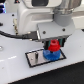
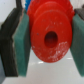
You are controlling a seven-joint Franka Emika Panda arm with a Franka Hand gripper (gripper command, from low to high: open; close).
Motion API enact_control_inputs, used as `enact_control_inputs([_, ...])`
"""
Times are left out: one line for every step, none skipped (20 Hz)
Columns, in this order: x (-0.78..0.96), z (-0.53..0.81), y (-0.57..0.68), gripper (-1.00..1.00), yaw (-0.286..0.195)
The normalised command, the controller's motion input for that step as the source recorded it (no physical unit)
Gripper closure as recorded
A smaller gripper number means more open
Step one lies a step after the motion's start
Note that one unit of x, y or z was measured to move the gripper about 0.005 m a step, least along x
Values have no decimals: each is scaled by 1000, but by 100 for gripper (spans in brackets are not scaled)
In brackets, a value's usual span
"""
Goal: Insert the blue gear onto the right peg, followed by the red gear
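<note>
In the exterior view, the black-bordered plate [image 1: 38,57] lies on the white table [image 1: 12,70]; its left peg [image 1: 37,56] stands bare. Toward the exterior view's right, the blue gear [image 1: 50,54] sits low on the plate where the right peg should stand, the peg itself hidden; judged seated. Directly above it, the red gear [image 1: 53,46] is clamped by the gripper [image 1: 53,44]. In the wrist view, the green pads [image 2: 23,46] press its smooth sides. Remaining: lowering the red gear onto the peg and releasing it.
</note>
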Motion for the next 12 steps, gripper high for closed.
enact_control_inputs([199,-212,-144,100,0])
enact_control_inputs([211,-229,-137,100,0])
enact_control_inputs([223,-230,-130,100,0])
enact_control_inputs([258,-85,-87,100,0])
enact_control_inputs([304,-62,-65,100,0])
enact_control_inputs([309,-84,-59,100,0])
enact_control_inputs([311,-116,-49,100,0])
enact_control_inputs([295,-185,-35,100,0])
enact_control_inputs([279,-204,-33,100,0])
enact_control_inputs([258,-252,-39,100,0])
enact_control_inputs([198,-242,-34,100,0])
enact_control_inputs([180,-141,-24,100,0])
